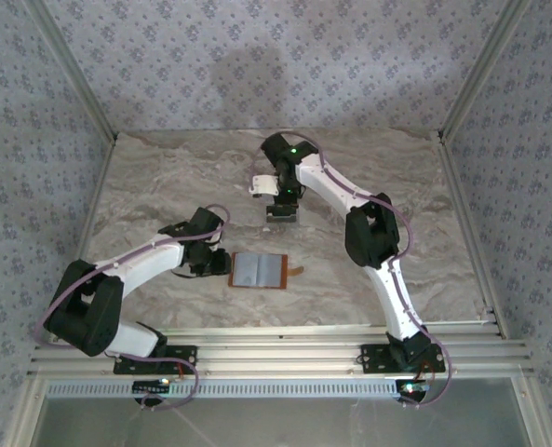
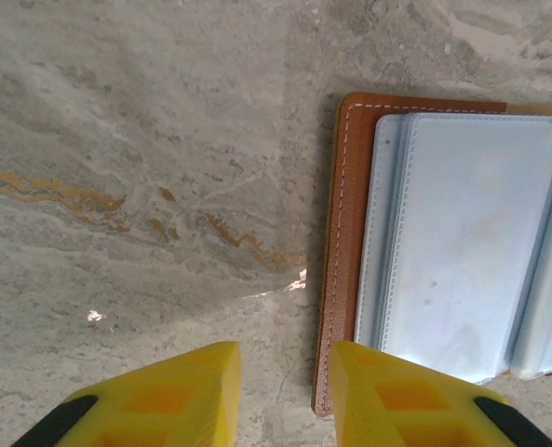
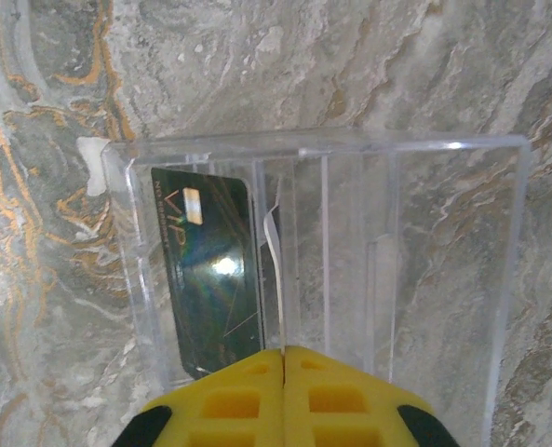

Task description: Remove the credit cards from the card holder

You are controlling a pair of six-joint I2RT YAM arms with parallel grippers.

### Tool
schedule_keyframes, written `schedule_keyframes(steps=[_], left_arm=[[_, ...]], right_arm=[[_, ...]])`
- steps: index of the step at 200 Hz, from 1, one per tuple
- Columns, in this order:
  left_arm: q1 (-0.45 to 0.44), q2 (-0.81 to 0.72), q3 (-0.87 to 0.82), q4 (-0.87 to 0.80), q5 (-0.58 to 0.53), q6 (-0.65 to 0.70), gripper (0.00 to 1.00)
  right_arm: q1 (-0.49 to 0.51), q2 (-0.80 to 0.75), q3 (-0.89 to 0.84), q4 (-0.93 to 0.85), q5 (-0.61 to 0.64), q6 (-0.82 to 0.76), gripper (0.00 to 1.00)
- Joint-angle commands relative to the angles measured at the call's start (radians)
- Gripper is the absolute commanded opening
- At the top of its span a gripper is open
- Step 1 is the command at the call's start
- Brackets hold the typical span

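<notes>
The card holder [image 1: 259,270] lies open flat on the marble table, grey-blue lining up [image 2: 462,242], brown leather rim at its left. My left gripper [image 1: 217,265] sits low at that left edge, open [image 2: 283,358]; its right finger overlaps the leather rim and bare table shows between the fingers. My right gripper [image 1: 283,212] is farther back, shut [image 3: 283,352] on a thin whitish credit card [image 3: 274,244] seen edge-on, standing in a clear plastic stand [image 3: 424,233]. A dark credit card [image 3: 206,279] marked VIP rests in the stand's left slot.
A small brown strap tab [image 1: 297,271] sticks out at the card holder's right side. Metal frame posts and patterned walls close in the table on three sides. A rail [image 1: 285,340] runs along the near edge by the arm bases.
</notes>
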Motion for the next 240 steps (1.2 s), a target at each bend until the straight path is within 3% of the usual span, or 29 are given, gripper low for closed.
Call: schedule_keyframes(steps=[1,30,80,106,132,172,203,240], left_arm=[[0.005,-0.034,0.000,-0.036,-0.007,0.002,0.32],[0.006,-0.047,-0.009,-0.039,-0.011,0.000,0.32],[0.006,-0.032,0.000,-0.024,0.024,0.006,0.30],[0.005,-0.004,0.011,-0.015,0.055,0.025,0.22],[0.007,0.039,0.025,-0.022,0.063,0.046,0.17],[0.001,0.100,0.035,-0.003,0.121,0.052,0.12],[-0.007,0.112,0.023,0.014,0.145,0.049,0.11],[-0.022,0.104,0.010,0.031,0.173,0.036,0.12]], right_arm=[[-0.006,0.010,0.016,0.028,0.041,-0.118,0.17],[-0.009,-0.003,0.014,0.106,0.079,-0.121,0.27],[-0.003,-0.075,-0.042,0.251,0.152,-0.120,0.30],[0.001,-0.147,-0.117,0.353,0.172,-0.074,0.32],[0.008,-0.213,-0.147,0.365,0.164,0.074,0.33],[0.046,-0.366,-0.325,0.418,0.131,0.327,0.38],[0.094,-0.460,-0.452,0.460,0.087,0.504,0.43],[0.148,-0.515,-0.542,0.453,0.065,0.764,0.42]])
